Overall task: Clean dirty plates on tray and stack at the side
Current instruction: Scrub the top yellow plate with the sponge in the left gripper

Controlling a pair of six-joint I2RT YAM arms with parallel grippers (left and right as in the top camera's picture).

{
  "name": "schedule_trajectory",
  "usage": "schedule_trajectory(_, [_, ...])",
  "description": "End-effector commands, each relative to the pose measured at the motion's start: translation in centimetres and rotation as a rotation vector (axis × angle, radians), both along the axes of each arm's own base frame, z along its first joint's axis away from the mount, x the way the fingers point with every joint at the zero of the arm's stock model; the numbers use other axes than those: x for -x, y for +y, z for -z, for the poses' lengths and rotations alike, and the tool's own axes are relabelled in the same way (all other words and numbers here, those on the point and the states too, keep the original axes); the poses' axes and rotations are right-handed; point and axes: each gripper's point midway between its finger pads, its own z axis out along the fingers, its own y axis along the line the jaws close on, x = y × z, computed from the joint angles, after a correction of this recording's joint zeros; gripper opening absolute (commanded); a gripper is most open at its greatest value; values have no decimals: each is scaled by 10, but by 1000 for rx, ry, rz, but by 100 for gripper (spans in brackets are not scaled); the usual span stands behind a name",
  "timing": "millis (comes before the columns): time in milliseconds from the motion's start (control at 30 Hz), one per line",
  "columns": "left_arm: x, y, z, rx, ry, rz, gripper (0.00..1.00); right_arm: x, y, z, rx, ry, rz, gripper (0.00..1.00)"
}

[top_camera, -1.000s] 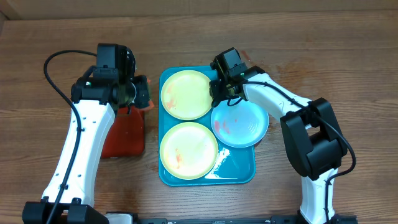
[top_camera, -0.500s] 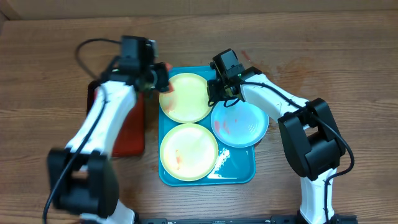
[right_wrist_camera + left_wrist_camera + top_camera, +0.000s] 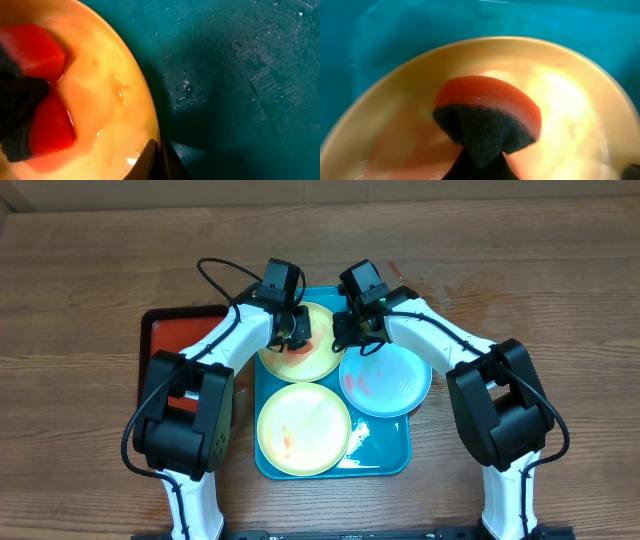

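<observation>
A small red tray (image 3: 180,332) lies at the left, beside the turquoise tray (image 3: 385,457). The left gripper (image 3: 296,338) is clamped tight on an orange sponge (image 3: 490,107), its dark scouring face folded in the pinch, pressed onto the far yellow-green plate (image 3: 318,360) at the tray's far-left corner. The right gripper (image 3: 159,159) is closed, its tips pinching that plate's right rim. The near yellow-green plate (image 3: 305,425) lies just in front. The smeared teal plate (image 3: 395,380) overhangs the tray's right rim, bare wooden table (image 3: 540,290) beyond.
</observation>
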Motion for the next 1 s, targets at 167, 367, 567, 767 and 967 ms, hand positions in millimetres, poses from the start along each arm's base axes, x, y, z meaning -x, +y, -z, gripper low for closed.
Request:
schedule_trajectory(167, [24, 68, 16, -354, 104, -101, 4, 18, 8, 12, 19, 50, -35, 4])
schedule_trajectory(367, [27, 72, -2, -376, 142, -143, 4, 19, 7, 12, 20, 53, -30, 4])
schedule_trajectory(567, [26, 40, -6, -202, 183, -104, 4, 18, 8, 12, 12, 57, -6, 4])
schedule_trajectory(767, [5, -22, 1, 92, 125, 85, 4, 16, 8, 12, 9, 51, -7, 4])
schedule_trajectory(967, [2, -57, 21, 277, 149, 145, 4, 16, 8, 11, 9, 51, -7, 4])
